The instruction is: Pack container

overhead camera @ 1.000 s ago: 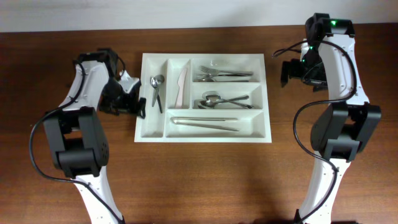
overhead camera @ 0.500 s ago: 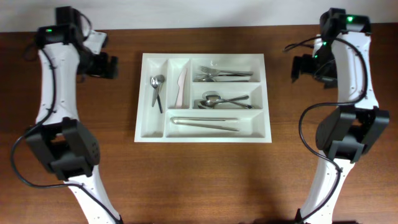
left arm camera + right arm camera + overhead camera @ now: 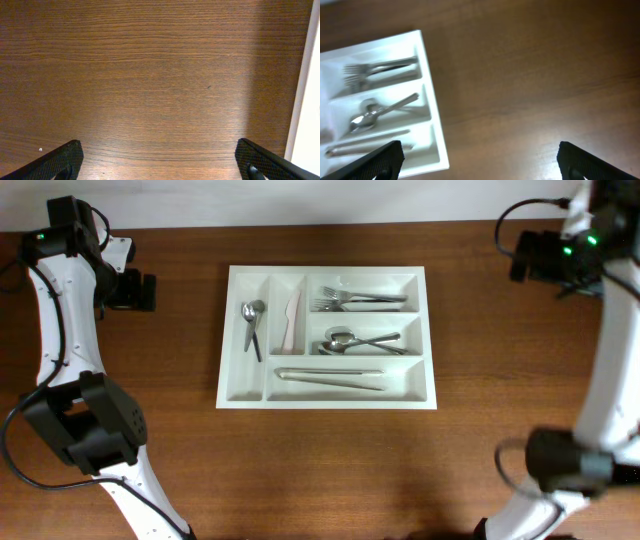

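At the centre of the wooden table (image 3: 330, 470) lies the container (image 3: 243, 385), a white cutlery tray. All five compartments hold something. Two spoons (image 3: 251, 325) and a pale knife (image 3: 290, 320) sit in the two narrow upright slots. Forks (image 3: 360, 301), spoons (image 3: 360, 340) and long steel pieces (image 3: 330, 378) fill the three horizontal ones. No loose cutlery shows on the wood around it. The left gripper (image 3: 160, 167) hovers over bare wood well to the tray's left, claws spread wide and empty. The right gripper (image 3: 480, 162) hangs well off to the tray's right, likewise spread and empty. Packing looks finished, or nearly so.
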Controlling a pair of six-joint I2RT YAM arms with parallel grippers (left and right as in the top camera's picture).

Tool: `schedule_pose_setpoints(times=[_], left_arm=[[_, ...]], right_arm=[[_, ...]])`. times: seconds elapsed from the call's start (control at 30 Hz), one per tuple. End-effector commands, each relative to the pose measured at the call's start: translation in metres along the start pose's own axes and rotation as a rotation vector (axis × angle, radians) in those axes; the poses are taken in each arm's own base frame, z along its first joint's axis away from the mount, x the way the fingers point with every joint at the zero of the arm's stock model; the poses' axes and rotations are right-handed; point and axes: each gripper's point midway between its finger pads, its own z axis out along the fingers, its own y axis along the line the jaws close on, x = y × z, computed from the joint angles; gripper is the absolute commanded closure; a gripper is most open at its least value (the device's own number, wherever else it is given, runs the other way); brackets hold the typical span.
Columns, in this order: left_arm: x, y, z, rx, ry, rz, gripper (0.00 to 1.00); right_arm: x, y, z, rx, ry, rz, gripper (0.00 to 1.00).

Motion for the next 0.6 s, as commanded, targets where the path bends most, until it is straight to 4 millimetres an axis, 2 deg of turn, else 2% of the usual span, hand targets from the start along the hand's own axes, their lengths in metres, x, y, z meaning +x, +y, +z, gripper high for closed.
schedule_pose_setpoints(times=[0.0,0.17,0.43,0.57], left_arm=[[-0.002,0.005,-0.002,-0.011,-0.006,-0.016,0.01],[-0.002,0.005,-0.002,-0.011,-0.007,-0.016,0.01],[-0.002,0.005,-0.002,-0.011,-0.007,-0.017,0.01],[-0.002,0.005,-0.002,-0.011,-0.007,-0.016,0.01]], right_arm=[[0.027,0.003,-0.025,0.004,-0.001,-0.003,0.01],[0.079,0.000,-0.034,0.034,0.058,0.023,0.01],[0.115,0.021,-0.048,-0.044,-0.134,-0.079,0.01],[0.133,0.031,-0.047,-0.076,-0.249,-0.137,0.01]])
